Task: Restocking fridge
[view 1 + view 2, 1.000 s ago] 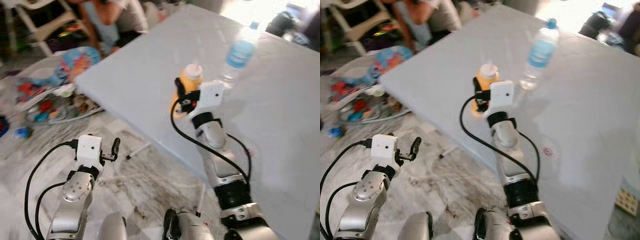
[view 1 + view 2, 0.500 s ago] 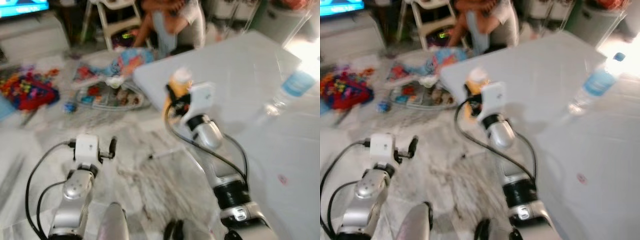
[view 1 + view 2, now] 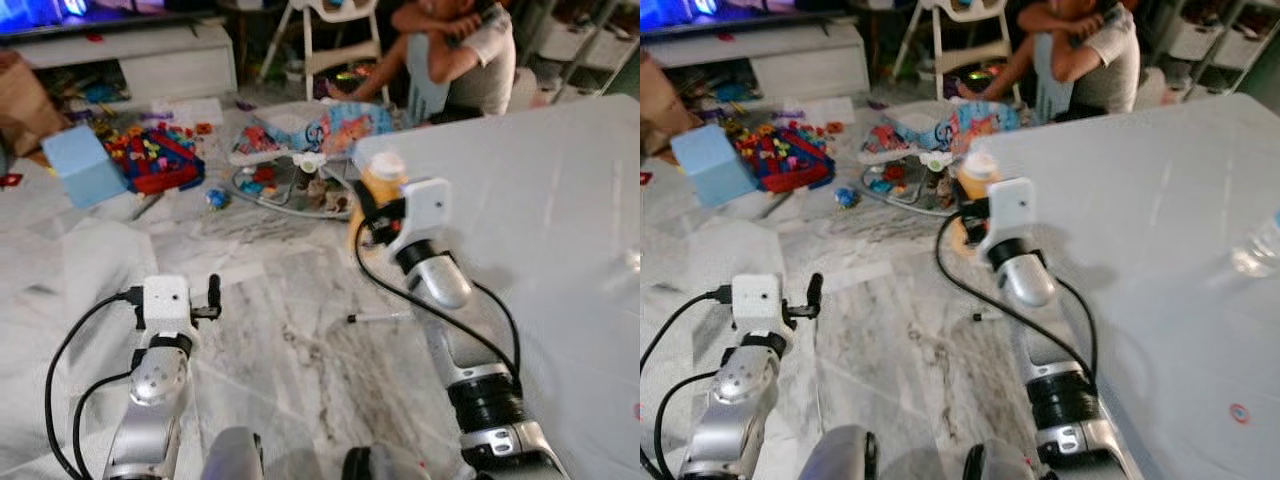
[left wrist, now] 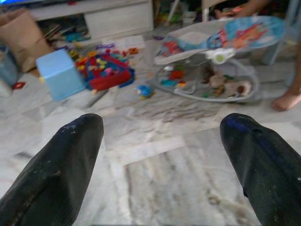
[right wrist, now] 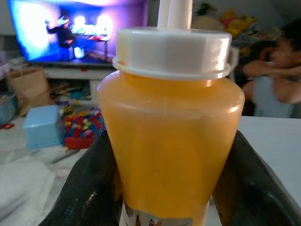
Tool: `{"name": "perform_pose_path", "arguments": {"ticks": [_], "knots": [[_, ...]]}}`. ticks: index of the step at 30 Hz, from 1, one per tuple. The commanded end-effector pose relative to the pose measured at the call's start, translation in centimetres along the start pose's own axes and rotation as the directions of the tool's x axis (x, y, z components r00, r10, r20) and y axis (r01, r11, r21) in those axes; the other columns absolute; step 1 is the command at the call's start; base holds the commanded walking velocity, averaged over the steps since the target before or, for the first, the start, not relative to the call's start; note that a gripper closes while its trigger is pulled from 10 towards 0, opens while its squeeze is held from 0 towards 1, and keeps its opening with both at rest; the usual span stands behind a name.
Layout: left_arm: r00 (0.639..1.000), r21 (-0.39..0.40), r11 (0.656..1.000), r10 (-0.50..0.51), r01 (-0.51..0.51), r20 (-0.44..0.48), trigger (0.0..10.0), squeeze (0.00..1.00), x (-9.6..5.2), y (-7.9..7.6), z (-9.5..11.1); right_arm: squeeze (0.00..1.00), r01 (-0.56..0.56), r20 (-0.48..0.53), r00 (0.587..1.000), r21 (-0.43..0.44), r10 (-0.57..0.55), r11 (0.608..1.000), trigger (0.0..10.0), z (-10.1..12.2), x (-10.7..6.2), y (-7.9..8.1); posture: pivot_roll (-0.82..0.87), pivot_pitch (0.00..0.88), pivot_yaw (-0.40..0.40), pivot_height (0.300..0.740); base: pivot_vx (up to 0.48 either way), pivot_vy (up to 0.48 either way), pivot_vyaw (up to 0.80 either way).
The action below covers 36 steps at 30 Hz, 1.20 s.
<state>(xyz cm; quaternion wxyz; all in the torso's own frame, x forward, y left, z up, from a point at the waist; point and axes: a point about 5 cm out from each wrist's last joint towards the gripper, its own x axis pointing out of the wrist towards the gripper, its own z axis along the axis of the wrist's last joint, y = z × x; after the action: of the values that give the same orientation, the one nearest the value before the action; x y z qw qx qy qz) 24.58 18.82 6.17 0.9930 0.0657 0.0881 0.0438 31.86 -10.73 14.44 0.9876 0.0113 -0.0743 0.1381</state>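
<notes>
The right gripper [image 5: 169, 188] is closed on the yellow squeeze bottle [image 5: 171, 141]; its 2 black fingers [image 5: 89, 188] press against both sides of the bottle's body. The bottle stands upright in the grip (its white cap [image 5: 171, 52] is on top), and it is held in the air at the near left edge of the white table [image 3: 560, 220], over the marble floor [image 3: 290, 340].

The left gripper [image 4: 160, 155] is wide open and holds nothing. It hovers low on the left, above the floor, well apart from the bottle.

Farther away on the floor lie a baby bouncer [image 3: 310, 135] with a colourful seat, a heap of red and blue toy blocks [image 3: 155, 155] and a light blue box [image 3: 75, 165]. Behind them stand a white TV cabinet [image 3: 170, 60] and a white high chair [image 3: 335, 30]. A person in a grey shirt [image 3: 460, 55] sits at the far side, just beside the table's far corner.
</notes>
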Motion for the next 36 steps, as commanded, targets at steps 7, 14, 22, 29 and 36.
{"name": "perform_pose_path", "arguments": {"ticks": [7, 14, 22, 29, 36], "knots": [[0.994, 0.036, 0.994, 0.104, -0.105, 0.018, 10.0, 0.0, -0.9, 1.8, -0.1, 0.0, -0.015, 0.03, 0.999, -0.053, 0.017, 0.998, 10.0, 0.4, -0.3, -0.1, 0.1, 0.101, -0.081, 0.74, 0.0, 0.0, 0.8], [0.991, 0.031, 0.991, 0.13, -0.13, 0.018, 10.0, 0.0, -2.6, 3.2, -0.3, 0.0, 0.039, -0.019, 0.999, -0.103, -0.041, 0.994, 10.0, -0.6, -2.0, -2.8, 0.13, 0.092, -0.089, 0.74, 0.0, 0.0, 0.8], [0.986, 0.039, 0.985, 0.166, -0.167, 0.013, 10.0, 0.0, -3.4, 4.1, -0.2, 0.0, 0.041, -0.012, 0.999, -0.114, -0.043, 0.993, 10.0, -0.5, -1.5, -2.8, 0.15, 0.109, -0.084, 0.74, 0.0, 0.0, 0.8], [0.959, -0.034, 0.959, 0.283, -0.283, 0.007, 10.0, 0.0, -4.1, 6.1, 0.6, 0.0, 0.077, -0.017, 0.997, -0.121, -0.08, 0.99, 10.0, -0.5, -2.1, -3.6, 0.16, 0.112, -0.099, 0.74, 0.0, 0.0, 0.8], [0.995, 0.152, 0.984, -0.101, 0.097, 0.018, 10.0, 0.0, -3.2, 2.0, 0.5, 0.0, 0.028, -0.026, 0.999, -0.124, -0.032, 0.992, 10.0, -0.6, -1.3, -3.1, 0.16, 0.122, -0.115, 0.74, 0.0, 0.0, 0.8]]}}
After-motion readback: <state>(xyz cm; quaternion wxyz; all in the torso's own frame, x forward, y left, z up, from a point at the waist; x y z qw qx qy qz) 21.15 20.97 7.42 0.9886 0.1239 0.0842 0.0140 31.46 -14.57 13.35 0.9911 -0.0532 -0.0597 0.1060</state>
